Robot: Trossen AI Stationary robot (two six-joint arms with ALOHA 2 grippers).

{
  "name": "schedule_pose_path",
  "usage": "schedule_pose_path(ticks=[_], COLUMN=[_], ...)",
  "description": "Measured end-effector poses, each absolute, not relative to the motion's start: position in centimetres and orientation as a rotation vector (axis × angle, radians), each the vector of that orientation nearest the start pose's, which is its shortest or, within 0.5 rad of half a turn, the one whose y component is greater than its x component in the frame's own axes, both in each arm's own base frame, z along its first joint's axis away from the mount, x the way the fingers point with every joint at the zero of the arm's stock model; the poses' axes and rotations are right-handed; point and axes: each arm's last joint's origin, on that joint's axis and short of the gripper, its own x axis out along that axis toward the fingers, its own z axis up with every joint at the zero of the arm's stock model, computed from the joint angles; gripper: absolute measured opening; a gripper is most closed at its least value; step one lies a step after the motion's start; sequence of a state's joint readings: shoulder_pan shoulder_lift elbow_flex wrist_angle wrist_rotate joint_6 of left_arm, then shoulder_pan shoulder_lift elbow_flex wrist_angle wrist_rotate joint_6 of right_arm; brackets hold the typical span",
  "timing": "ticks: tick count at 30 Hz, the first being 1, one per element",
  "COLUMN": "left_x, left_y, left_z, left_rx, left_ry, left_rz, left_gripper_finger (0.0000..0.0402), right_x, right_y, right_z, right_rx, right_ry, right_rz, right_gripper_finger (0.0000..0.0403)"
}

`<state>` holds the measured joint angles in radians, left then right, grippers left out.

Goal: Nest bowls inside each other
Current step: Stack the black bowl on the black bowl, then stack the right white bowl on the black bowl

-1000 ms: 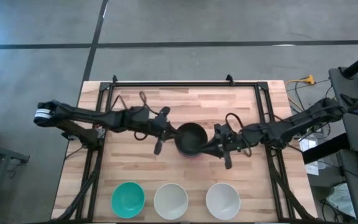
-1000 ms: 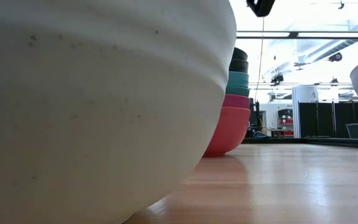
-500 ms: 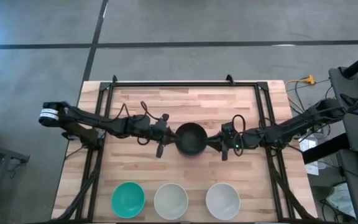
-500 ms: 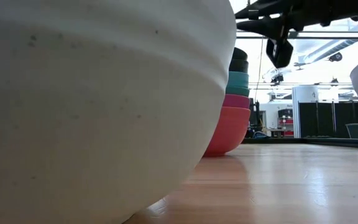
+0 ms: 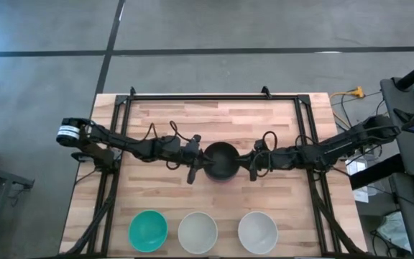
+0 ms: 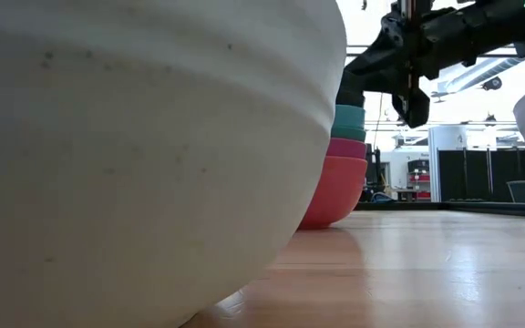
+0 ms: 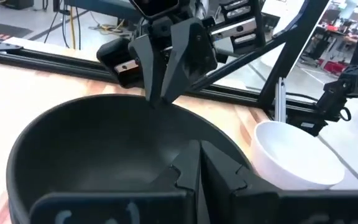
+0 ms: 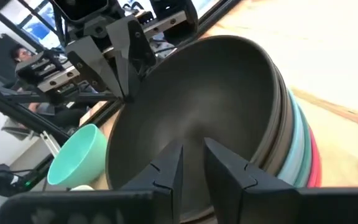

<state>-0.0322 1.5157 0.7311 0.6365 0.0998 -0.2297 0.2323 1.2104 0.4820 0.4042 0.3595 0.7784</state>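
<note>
Wooden bench is carrying the nested stack mid-surface, black bowl sitting on top. Left pincer is closing fully at the stack's left rim, gripping nothing. Right pincer is resting at the black bowl's right rim, fingers slightly parted. Teal bowl and two white bowls are lining the near edge.

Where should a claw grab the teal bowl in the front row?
Take the teal bowl by its rim, coming straight down with one finger inside and one outside. It sits upright and open, and its outer, left edge is clear, while a white bowl stands close on the other side.
</note>
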Motion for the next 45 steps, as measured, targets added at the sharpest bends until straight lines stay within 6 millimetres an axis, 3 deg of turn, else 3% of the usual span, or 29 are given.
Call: schedule_pose_path(ticks=[4, 8, 13, 19, 23, 30, 33, 37, 40, 45], left_x=[31.5, 31.0, 29.8, 26.7, 23.8, 18.2, 16.3, 14.8, 14.4, 14.8], left_y=[-1.1, -0.8, -0.4, -0.4, -0.4, -0.6, -0.6, -0.6, -0.6, -0.6], left_z=[22.6, 24.3, 26.1, 30.7, 33.2, 35.6, 35.9, 35.8, 35.3, 34.2], left_rx=[-0.234, -0.229, -0.225, -0.215, -0.209, -0.209, -0.21, -0.214, -0.216, -0.22], left_ry=[0.157, 0.085, 0.025, -0.149, -0.217, -0.204, -0.186, -0.149, -0.132, -0.1], left_rz=[-0.11, -0.107, -0.099, -0.116, -0.147, -0.207, -0.204, -0.2, -0.196, -0.189], left_gripper_finger=[0.0, 0.0, 0.0, 0.0, 0.0, 0.0, 0.0, 0.0, 0.0, 0.0], right_x=[23.3, 23.0, 22.6, 21.6, 20.5, 18.4, 18.1, 18.5, 19.2, 20.5], right_y=[4.5, 4.4, 4.3, 4.8, 6.3, 9.8, 11.6, 14.7, 17.1, 20.0], right_z=[20.5, 21.9, 25.3, 30.1, 32.9, 36.0, 35.8, 33.9, 31.9, 28.3], right_rx=[0.679, 0.669, 0.612, 0.584, 0.554, 0.431, 0.387, 0.327, 0.278, 0.221], right_ry=[0.237, 0.185, 0.08, 0.009, 0.114, 0.521, 0.681, 0.889, 0.999, 1.117], right_rz=[-0.236, -0.211, -0.156, 0.068, 0.158, 0.12, 0.092, 0.117, 0.188, 0.153], right_gripper_finger=[0.0058, 0.0058, 0.0058, 0.0059, 0.0059, 0.0059, 0.0059, 0.0059, 0.0059, 0.0059])
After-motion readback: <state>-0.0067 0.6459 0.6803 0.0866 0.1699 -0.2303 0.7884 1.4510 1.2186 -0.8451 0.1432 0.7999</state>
